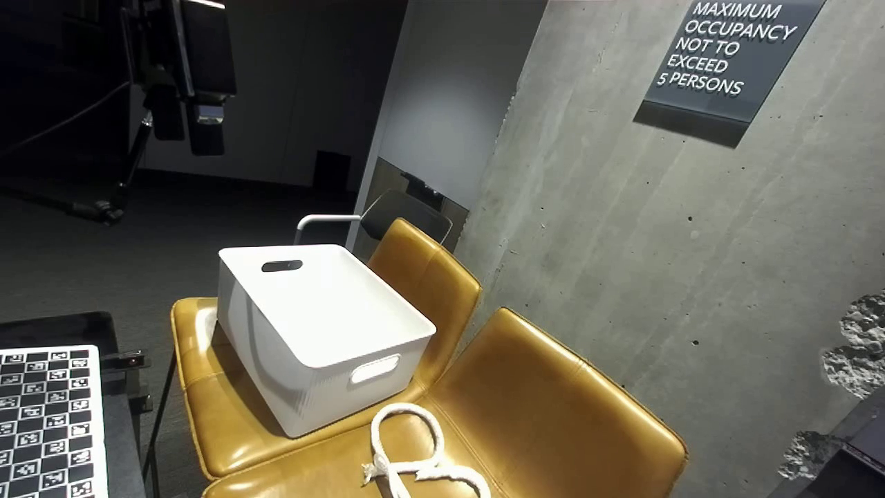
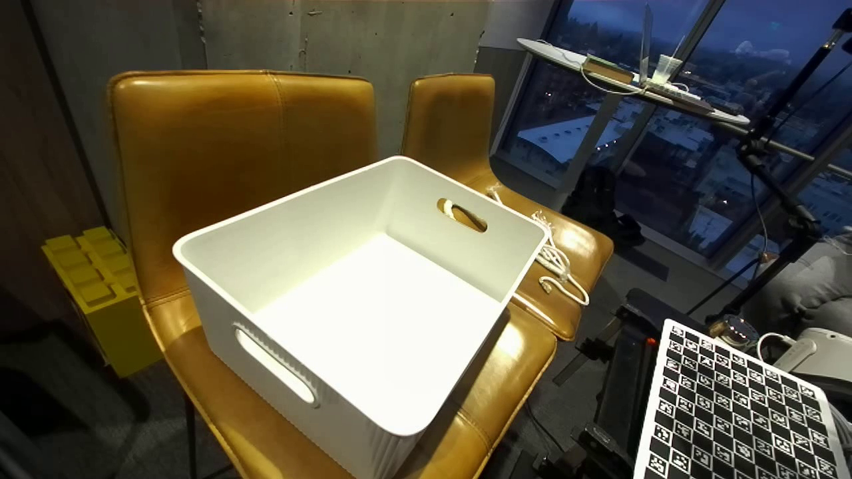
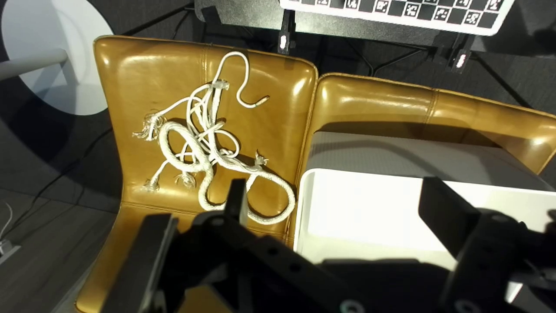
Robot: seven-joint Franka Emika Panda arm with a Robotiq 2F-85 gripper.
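Currently, the gripper (image 3: 341, 208) has its jaws spread wide, with free space between the dark fingers (image 3: 447, 213), and it hangs above the seats, apart from the objects on them. Below it, toward the finger at the left of the wrist view, lies the white rope (image 3: 203, 164), loosely tangled on a brown chair (image 3: 269, 134). It shows thick loops, thinner cords and several frayed ends. One thick loop passes partly behind this finger, and it comes just beside the white bin (image 3: 391, 158); whether both touch, I cannot tell. Under the opposite finger, the bin stands upright on a second chair (image 3: 373, 98), its mouth turned up to the gripper. Farther from the fingertips, at the top of the wrist view, a checkered board (image 3: 412, 11) rests on a dark table (image 3: 243, 17). Away from the gripper, in an exterior view, a yellow block (image 2: 126, 326) is near the chair that carries the bin.
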